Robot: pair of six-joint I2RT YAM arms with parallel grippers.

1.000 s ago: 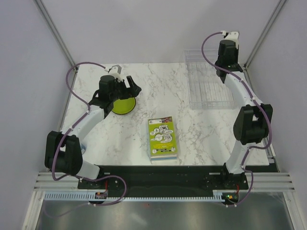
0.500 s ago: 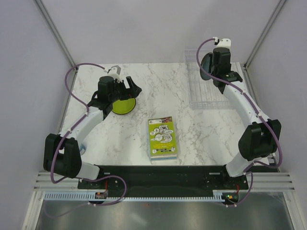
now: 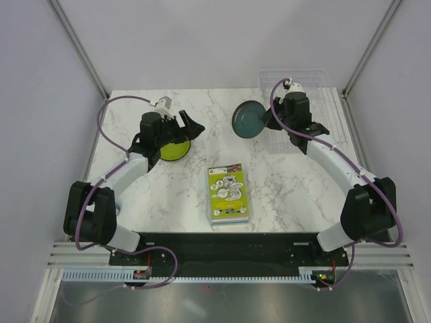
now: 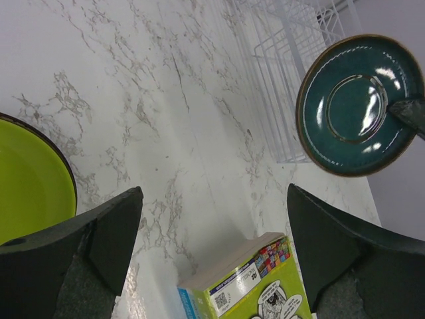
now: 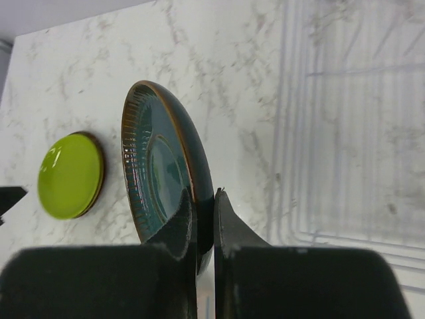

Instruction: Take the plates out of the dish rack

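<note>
With my right jaws clenched on only one edge of the teal plate, held tilted in the air just left of the dish rack, I fear a quick swing could twist it loose onto the table; my left jaws gape, released, over the lime-green plate farther left.

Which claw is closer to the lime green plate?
Left. The left claw hangs open at the edge of the lime green plate; the right claw is far off by the dish rack, gripping a teal plate.
</note>
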